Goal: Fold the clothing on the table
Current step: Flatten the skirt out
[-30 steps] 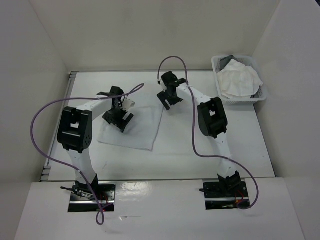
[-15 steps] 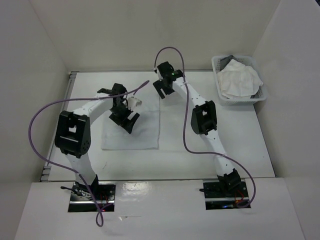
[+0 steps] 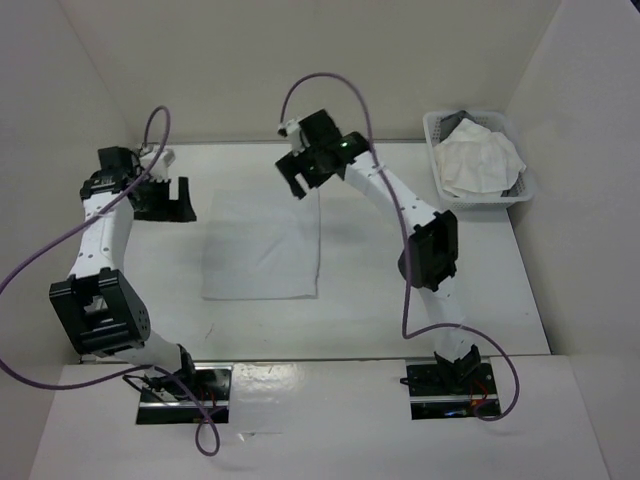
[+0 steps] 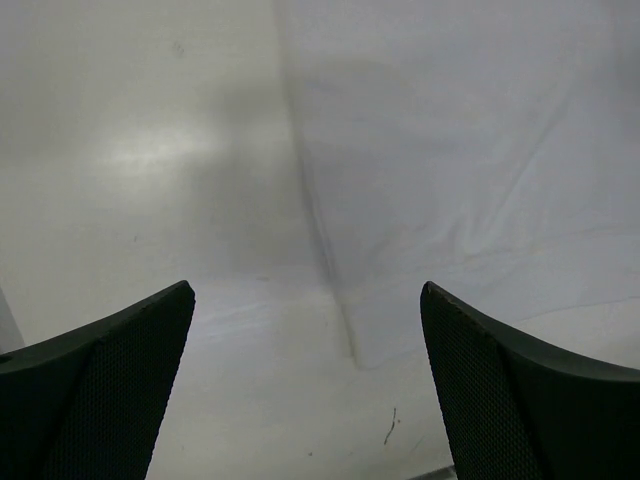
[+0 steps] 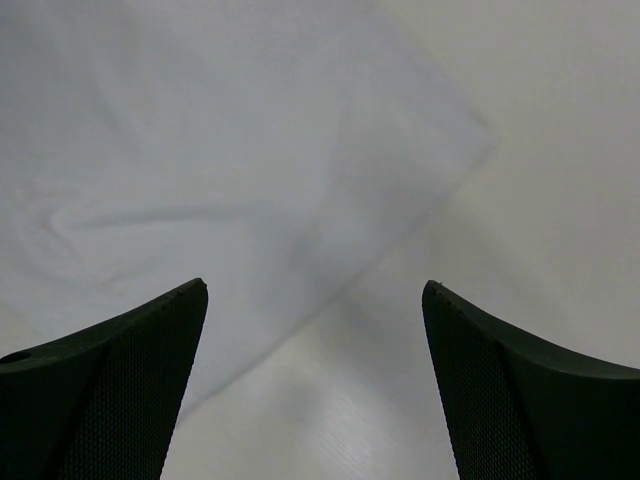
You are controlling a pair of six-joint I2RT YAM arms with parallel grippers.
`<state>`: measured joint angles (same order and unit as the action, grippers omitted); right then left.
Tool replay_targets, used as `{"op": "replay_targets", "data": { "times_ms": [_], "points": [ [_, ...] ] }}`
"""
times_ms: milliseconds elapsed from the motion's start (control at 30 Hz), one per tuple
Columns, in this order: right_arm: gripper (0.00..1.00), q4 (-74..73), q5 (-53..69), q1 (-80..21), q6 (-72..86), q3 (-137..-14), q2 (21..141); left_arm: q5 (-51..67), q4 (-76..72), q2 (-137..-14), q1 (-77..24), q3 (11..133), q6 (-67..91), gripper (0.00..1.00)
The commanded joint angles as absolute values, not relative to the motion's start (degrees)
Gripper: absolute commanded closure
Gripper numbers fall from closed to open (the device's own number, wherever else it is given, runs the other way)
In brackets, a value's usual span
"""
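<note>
Over the scene from above, I am holding my left tool (image 3: 168,203) spread wide and empty, hovering just beside the far left corner of the clothing (image 3: 262,250). My right tool (image 3: 303,182), equally wide with nothing in it, is hanging over the far right corner. The clothing is lying flat near the middle of the tabletop (image 3: 450,280), well apart from the lattice basket (image 3: 431,150) at the far right, where crumpled white cloth (image 3: 478,158) is heaped.

I am judging the pick-up as the risky part. Fabric this thin is hugging a smooth surface, so my fingers may end up skating over the edge and pinching nothing, or bunching it into wrinkles. White on white is hiding the border, and if I am catching the two corners unevenly, the fold will likely come out skewed.

Through the left wrist camera, I am seeing the fabric's straight edge running down between my dark, mesh-textured fingers (image 4: 100,390) to a corner. Soft creases are showing to its right and bare matte tabletop to its left.

Through the right wrist camera, I am seeing a pointed corner of the thin, faintly rippled fabric reaching rightward, with bare tabletop lying beyond it.
</note>
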<state>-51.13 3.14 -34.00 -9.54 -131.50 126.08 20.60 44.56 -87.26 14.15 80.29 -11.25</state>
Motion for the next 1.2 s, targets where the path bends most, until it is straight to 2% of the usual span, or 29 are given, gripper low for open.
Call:
{"op": "replay_targets", "data": {
  "times_ms": [0, 67, 267, 667, 867, 1167],
  "points": [
    [0.08, -50.54, 6.95, -43.67, -8.79, -129.27, 132.70, 29.33, 45.62, -87.45, 22.74, 77.00, -7.56, 0.00],
    [0.08, -52.54, 6.94, -45.96, -8.79, -132.43, 137.36, 31.89, 46.40, -87.45, 28.44, 75.33, -8.34, 0.00],
    [0.08, -60.46, 8.61, -47.72, -7.73, -150.19, 147.99, 33.31, 47.64, -83.68, 34.71, 71.11, -10.37, 0.00],
    [0.08, -61.08, 11.78, -49.66, -7.21, -149.77, 149.41, 33.31, 47.64, -80.95, 35.24, 68.03, -11.43, 0.00],
    [0.08, -59.77, 11.78, -49.66, -8.26, -143.01, 148.81, 32.78, 48.16, -80.95, 35.24, 68.03, -11.95, 0.00],
    [0.07, -44.57, 3.71, -49.66, -9.40, -115.51, 137.91, 33.31, 48.16, -81.47, 35.24, 67.50, -12.48, 0.00]
  ]
}}
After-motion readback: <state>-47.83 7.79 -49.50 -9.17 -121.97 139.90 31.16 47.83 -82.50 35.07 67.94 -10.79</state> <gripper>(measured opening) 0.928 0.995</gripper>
